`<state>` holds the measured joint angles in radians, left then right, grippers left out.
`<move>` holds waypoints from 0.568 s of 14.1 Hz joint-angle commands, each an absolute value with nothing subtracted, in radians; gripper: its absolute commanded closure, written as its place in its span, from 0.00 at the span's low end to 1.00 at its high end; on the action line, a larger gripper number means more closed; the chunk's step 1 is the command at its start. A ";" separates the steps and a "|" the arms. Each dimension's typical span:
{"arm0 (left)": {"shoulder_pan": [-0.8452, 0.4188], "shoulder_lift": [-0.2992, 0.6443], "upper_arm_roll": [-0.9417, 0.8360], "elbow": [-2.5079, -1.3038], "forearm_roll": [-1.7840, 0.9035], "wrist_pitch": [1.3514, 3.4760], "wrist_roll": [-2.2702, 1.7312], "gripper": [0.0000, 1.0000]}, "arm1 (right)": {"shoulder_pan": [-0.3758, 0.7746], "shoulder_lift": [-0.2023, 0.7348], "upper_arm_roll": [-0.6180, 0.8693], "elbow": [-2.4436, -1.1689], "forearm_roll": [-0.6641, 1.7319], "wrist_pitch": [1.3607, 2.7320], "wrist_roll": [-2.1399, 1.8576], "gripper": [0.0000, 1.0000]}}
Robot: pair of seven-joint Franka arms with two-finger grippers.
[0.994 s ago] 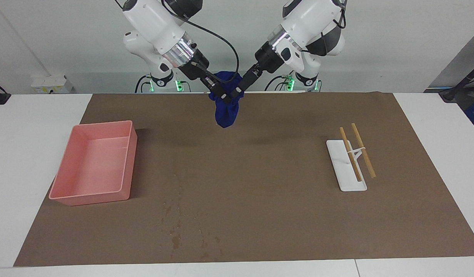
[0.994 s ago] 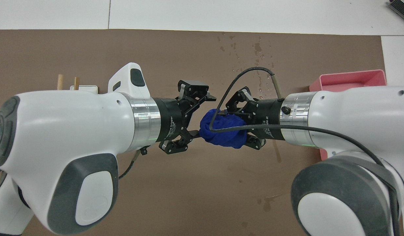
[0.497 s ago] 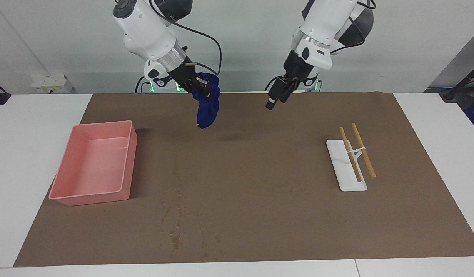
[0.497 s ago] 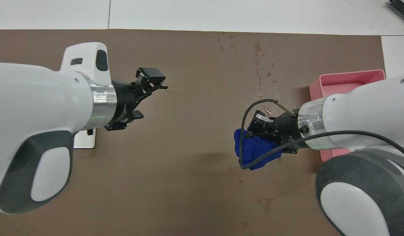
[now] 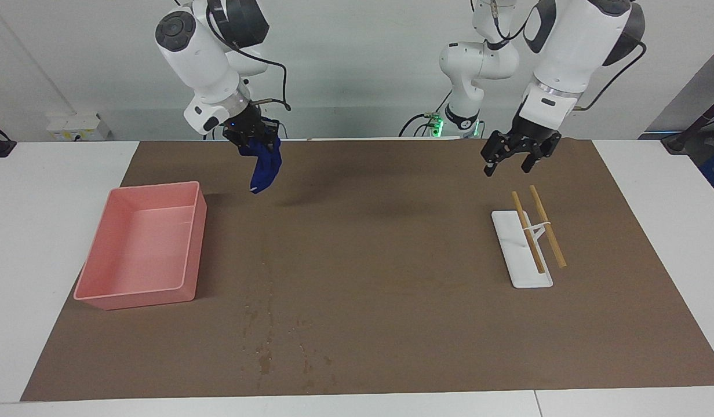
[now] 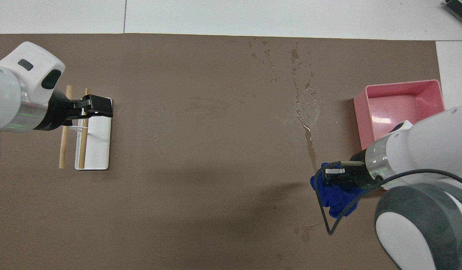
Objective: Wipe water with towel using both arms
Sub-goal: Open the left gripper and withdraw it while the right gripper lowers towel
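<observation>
A crumpled blue towel (image 5: 264, 165) hangs in the air from my right gripper (image 5: 257, 145), which is shut on its top, over the brown mat's edge nearest the robots, close to the pink bin. From overhead the towel (image 6: 338, 195) bulges under the right gripper (image 6: 330, 176). The water (image 5: 264, 347) lies as droplets and dark streaks on the mat, farther from the robots; overhead, the water (image 6: 302, 97) trails toward the towel. My left gripper (image 5: 506, 169) is open and empty, raised over the white rack; overhead, this left gripper (image 6: 103, 108) covers the rack's top.
A pink bin (image 5: 134, 298) (image 6: 360, 123) sits at the right arm's end of the mat (image 5: 392, 260). A white rack (image 5: 522, 272) (image 6: 98, 150) carrying two wooden sticks (image 5: 547, 226) (image 6: 62, 142) lies at the left arm's end.
The grippers, together at the towel a second ago, have swung apart. The right one carried the towel toward the pink bin; the left one, now empty, moved over the stick rack.
</observation>
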<state>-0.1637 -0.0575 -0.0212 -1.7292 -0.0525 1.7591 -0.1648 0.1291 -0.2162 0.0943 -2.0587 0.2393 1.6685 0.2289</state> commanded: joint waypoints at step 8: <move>-0.061 -0.060 -0.026 -1.669 -0.002 1.606 0.109 0.00 | 0.091 -0.142 0.104 -2.287 0.103 1.928 -0.017 1.00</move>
<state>-0.0776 -0.0599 -0.0187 -1.6792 0.0038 1.6332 0.0933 0.1084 -0.1922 0.0934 -2.2834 0.1211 1.8801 0.0095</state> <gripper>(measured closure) 0.000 0.789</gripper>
